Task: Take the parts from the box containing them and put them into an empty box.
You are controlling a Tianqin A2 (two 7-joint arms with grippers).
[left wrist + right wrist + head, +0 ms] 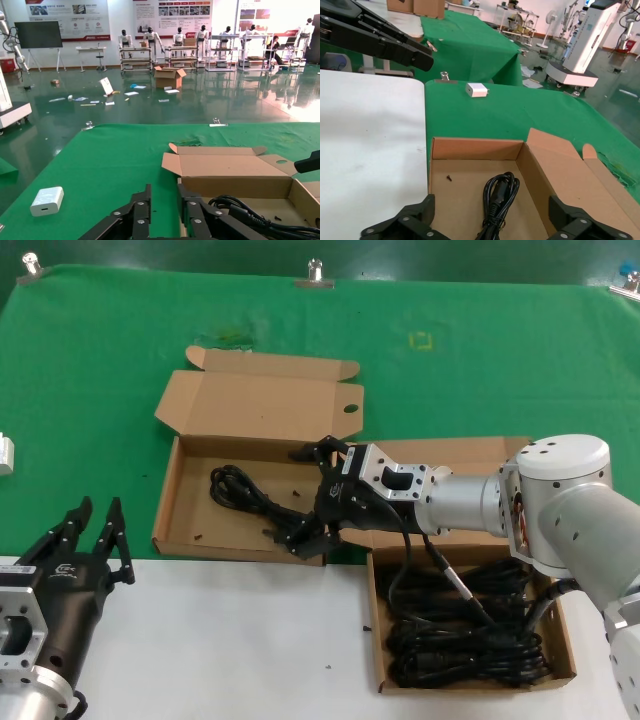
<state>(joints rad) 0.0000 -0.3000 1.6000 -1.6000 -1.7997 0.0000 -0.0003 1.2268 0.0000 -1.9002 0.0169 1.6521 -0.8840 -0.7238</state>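
Cord point(243, 492) lay loose on floor of left carton point(188, 532), one bundle only. R gripper point(316, 495) hung over that carton's right edge, fingers spread wide, nothing in them; I saw cord between them but untouched in wrist cam point(496, 200). R arm reached across from right carton point(566, 638), which held tangled pile of remaining cords point(468, 625). L gripper point(97, 530) parked near-left over white tabletop point(240, 640), fingers slightly apart, holding nothing. White adapter point(46, 200) on green cloth point(100, 360).

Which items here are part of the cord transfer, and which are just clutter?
Job:
- cord in the left carton
- left carton
- cords in the right carton
- right carton
- right gripper, open over the left carton

Lying about:
- white adapter
- clamps on the green cloth
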